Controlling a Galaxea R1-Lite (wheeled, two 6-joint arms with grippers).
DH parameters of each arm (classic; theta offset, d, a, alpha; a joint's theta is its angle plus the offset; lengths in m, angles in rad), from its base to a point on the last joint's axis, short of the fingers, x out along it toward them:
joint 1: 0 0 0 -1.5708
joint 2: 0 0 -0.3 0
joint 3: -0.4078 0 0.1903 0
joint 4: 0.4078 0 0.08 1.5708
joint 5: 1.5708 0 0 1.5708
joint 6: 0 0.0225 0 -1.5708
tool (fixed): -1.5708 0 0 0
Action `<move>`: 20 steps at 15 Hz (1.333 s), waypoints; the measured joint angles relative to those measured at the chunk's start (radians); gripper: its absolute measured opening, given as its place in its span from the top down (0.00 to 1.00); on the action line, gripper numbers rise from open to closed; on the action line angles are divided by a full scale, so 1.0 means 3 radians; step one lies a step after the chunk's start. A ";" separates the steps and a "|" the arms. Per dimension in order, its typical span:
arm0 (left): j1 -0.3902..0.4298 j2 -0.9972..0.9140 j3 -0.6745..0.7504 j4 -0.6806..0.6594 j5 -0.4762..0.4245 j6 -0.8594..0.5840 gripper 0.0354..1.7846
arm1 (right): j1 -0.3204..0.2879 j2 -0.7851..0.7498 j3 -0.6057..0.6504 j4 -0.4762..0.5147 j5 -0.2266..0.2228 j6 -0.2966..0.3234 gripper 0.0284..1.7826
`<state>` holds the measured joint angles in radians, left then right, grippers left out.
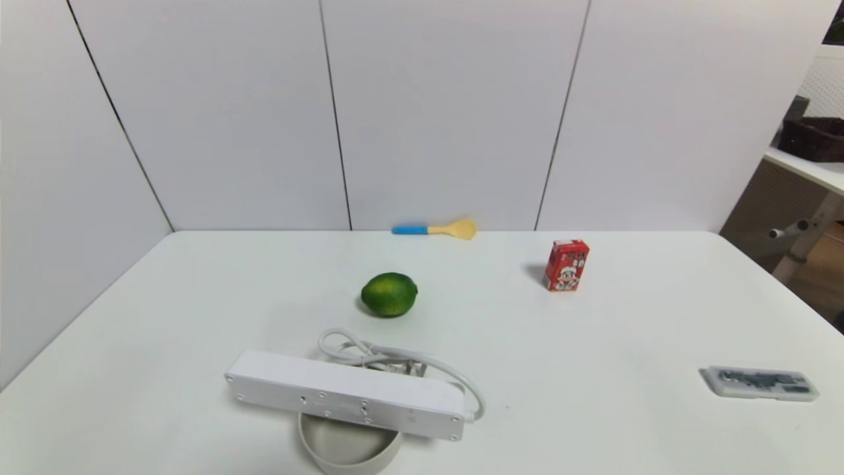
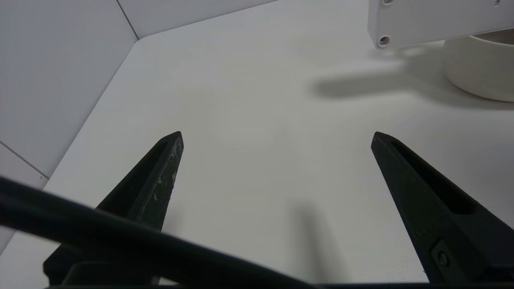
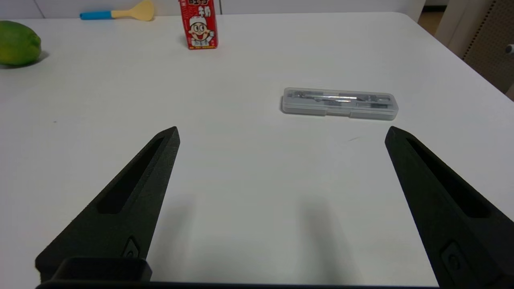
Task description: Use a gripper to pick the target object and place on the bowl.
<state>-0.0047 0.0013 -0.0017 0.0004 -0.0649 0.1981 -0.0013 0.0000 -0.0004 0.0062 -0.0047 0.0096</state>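
The bowl (image 1: 349, 448) at the near edge of the table (image 1: 593, 343) carries the power strip (image 1: 346, 394) across its rim; nothing else shows inside. The strip's long axis runs left to right, its cord (image 1: 395, 359) coiled behind. The red carton (image 1: 566, 265) shows a cartoon face; its writing is not readable. The left gripper (image 2: 277, 138) and the right gripper (image 3: 281, 134) are spread wide, holding nothing.

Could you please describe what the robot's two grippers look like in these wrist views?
Both are matte black with two long, pointed jaws, each with a slotted recess and a small screw near its base. The left gripper shows pale scuffs on one jaw and a thick black cable across the foreground; the right gripper looks cleaner.
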 joint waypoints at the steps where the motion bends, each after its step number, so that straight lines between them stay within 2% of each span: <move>1: 0.0000 -0.0003 0.0003 0.0003 0.0008 -0.0045 0.06 | 0.0000 0.0000 0.0000 -0.0001 0.0001 0.0001 0.01; 7: 0.0000 -0.0007 0.0006 0.0016 0.0192 -0.0606 0.06 | 0.0000 0.0000 0.0000 -0.0001 0.0000 0.0001 0.01; 20: 0.0000 -0.0007 0.0006 0.0009 0.0216 -0.0643 0.06 | 0.0000 0.0000 0.0001 -0.0001 -0.0001 -0.0008 0.01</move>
<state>-0.0047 -0.0009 0.0000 0.0032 0.0000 0.0051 -0.0013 0.0000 0.0000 0.0057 -0.0051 0.0072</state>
